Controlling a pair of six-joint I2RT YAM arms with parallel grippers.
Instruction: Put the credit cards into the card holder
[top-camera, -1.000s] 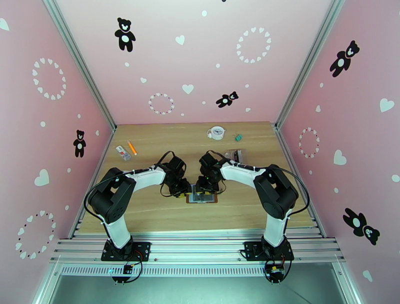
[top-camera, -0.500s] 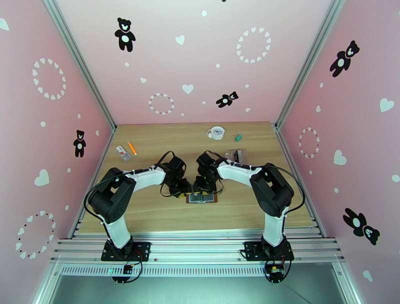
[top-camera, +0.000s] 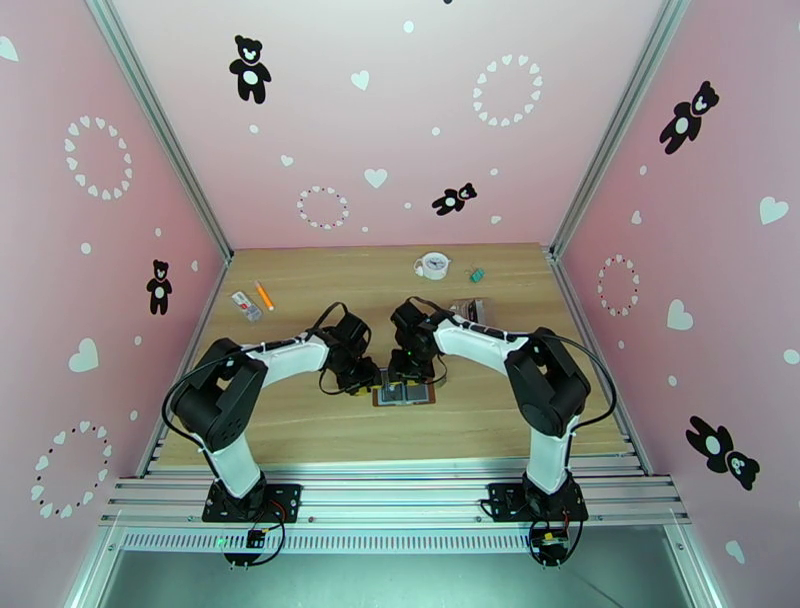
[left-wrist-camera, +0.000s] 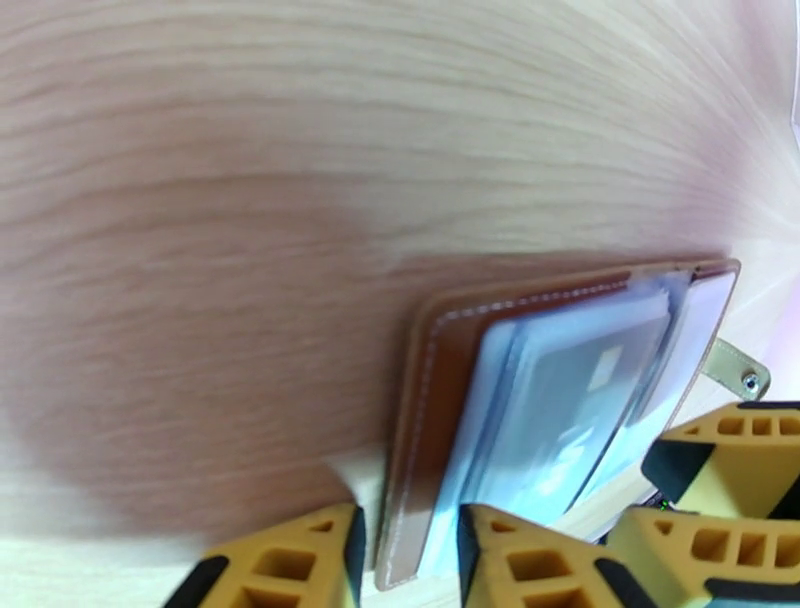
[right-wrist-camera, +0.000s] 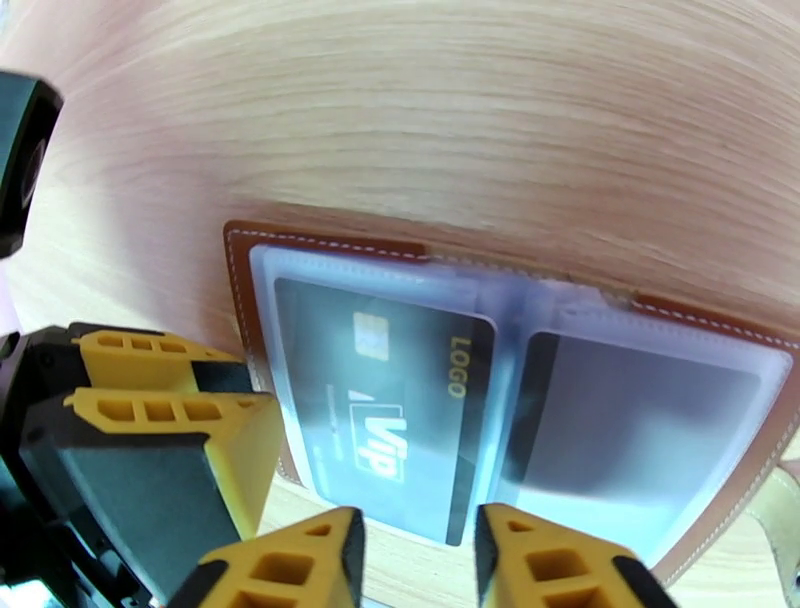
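The brown card holder (top-camera: 420, 397) lies open on the wood between both arms. My left gripper (left-wrist-camera: 410, 560) is partly open at its left leather edge (left-wrist-camera: 440, 350). In the right wrist view a dark credit card (right-wrist-camera: 400, 400) printed "VIP LOGO" lies in the left sleeve, and a second dark card (right-wrist-camera: 630, 430) fills the right sleeve. My right gripper (right-wrist-camera: 420, 555) hovers at the near edge with a narrow gap between its jaws. The first card's corner sits in that gap, touching neither finger. The left gripper's fingers (right-wrist-camera: 160, 410) show at the holder's left edge (right-wrist-camera: 330, 240).
At the back of the table stand a small white round clock (top-camera: 433, 265) and a green bit (top-camera: 477, 273). A clear pouch (top-camera: 468, 310) lies behind the right arm. An orange pen (top-camera: 264, 295) and a small white item (top-camera: 246, 305) lie at the back left.
My right gripper has shifted slightly left over the holder and its jaws have narrowed. The left gripper has shifted slightly left.
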